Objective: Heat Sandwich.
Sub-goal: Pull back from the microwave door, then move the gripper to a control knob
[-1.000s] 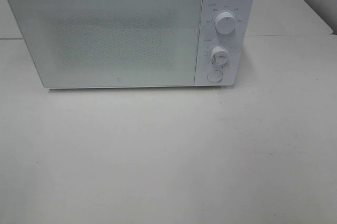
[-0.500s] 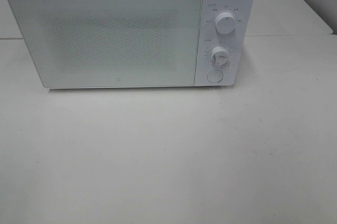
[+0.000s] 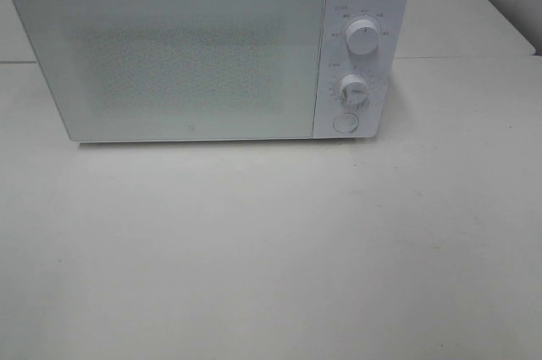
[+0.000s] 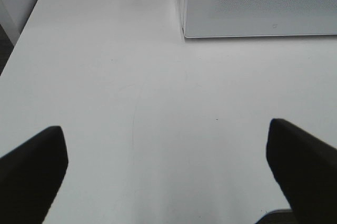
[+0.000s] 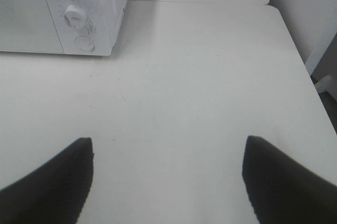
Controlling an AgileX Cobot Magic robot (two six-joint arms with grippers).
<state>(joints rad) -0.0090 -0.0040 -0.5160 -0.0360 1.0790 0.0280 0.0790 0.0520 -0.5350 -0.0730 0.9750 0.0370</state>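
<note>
So the white microwave [image 3: 169, 55] sat toward the far edge of the tabletop [image 3: 271, 250], a bit closer to the left edge than the right. Its door [image 3: 178, 59] was fully closed and the frosted front hid whatever was inside. The control strip was at the microwave's right end: upper knob [image 3: 362, 36], lower knob [image 3: 354, 90] and a round button [image 3: 345, 123] below them.

The sandwich didn't show up in any view, so I honestly couldn't tell where it was.

The left gripper [image 4: 164, 126] was spread wide and released. One of its dark fingers [image 4: 31, 171] sat well apart from the other, with only bare tabletop between them. It was on the near side of the microwave's left front corner and not touching it.

The right gripper [image 5: 168, 139] looked much the same, jaws apart and nothing in them. It was over the tabletop near the right edge, with the knob end of the microwave well beyond it.
</note>
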